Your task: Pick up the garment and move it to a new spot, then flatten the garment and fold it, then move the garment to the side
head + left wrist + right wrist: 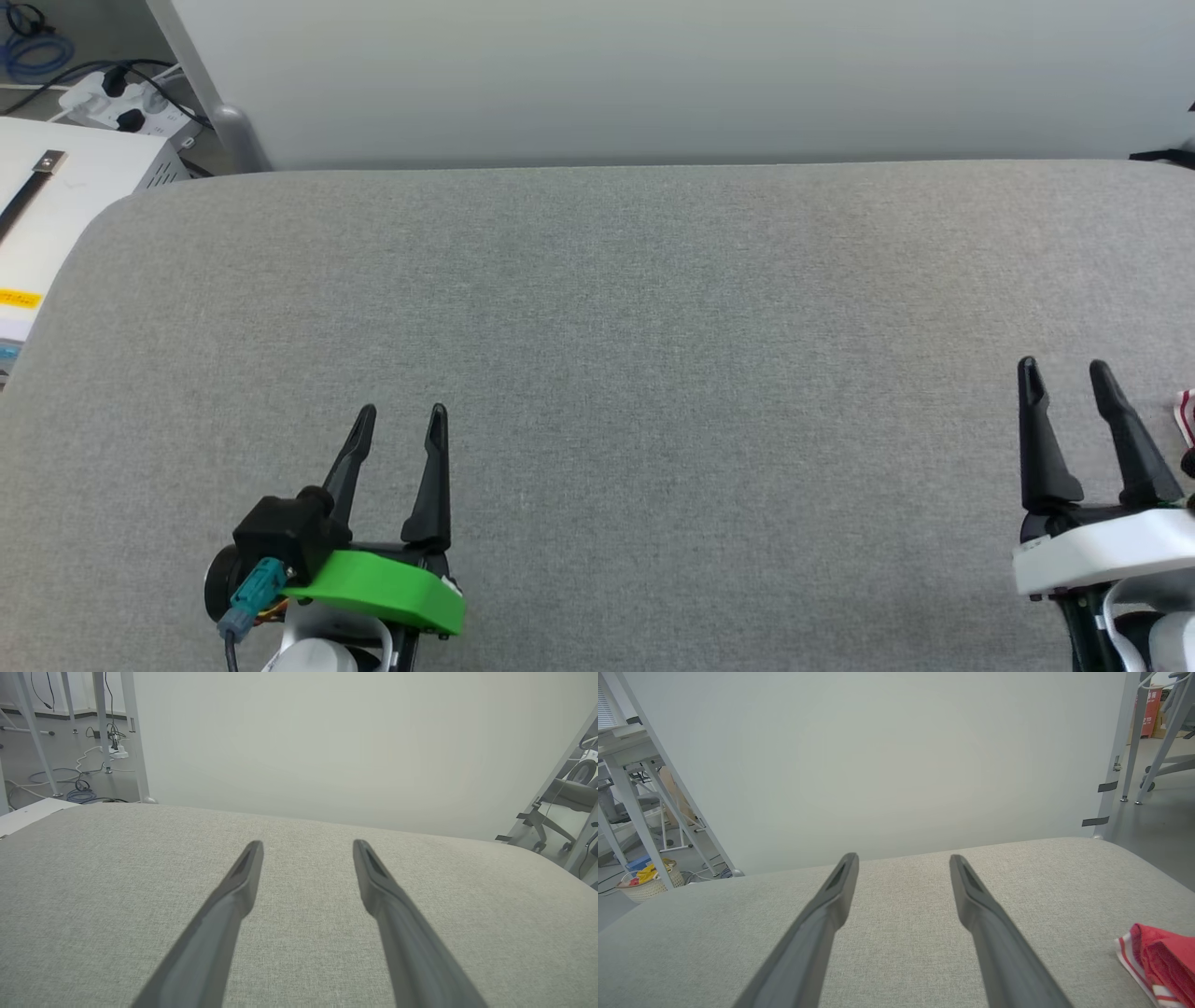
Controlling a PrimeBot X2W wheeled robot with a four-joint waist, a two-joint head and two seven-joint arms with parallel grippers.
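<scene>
Two grippers empty, fingers spread: left gripper (401, 411), right gripper (1062, 366). Garment (1160, 959) lies at the bench (597, 327) right edge, just beside the right gripper. Judgement: either not begun or already set aside; cannot tell.

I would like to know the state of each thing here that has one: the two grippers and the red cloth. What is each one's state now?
left gripper: open, holding nothing.
right gripper: open, holding nothing.
garment: lying in folds on the grey table, not spread flat, not held, partly cut off by the picture's edge.
</scene>
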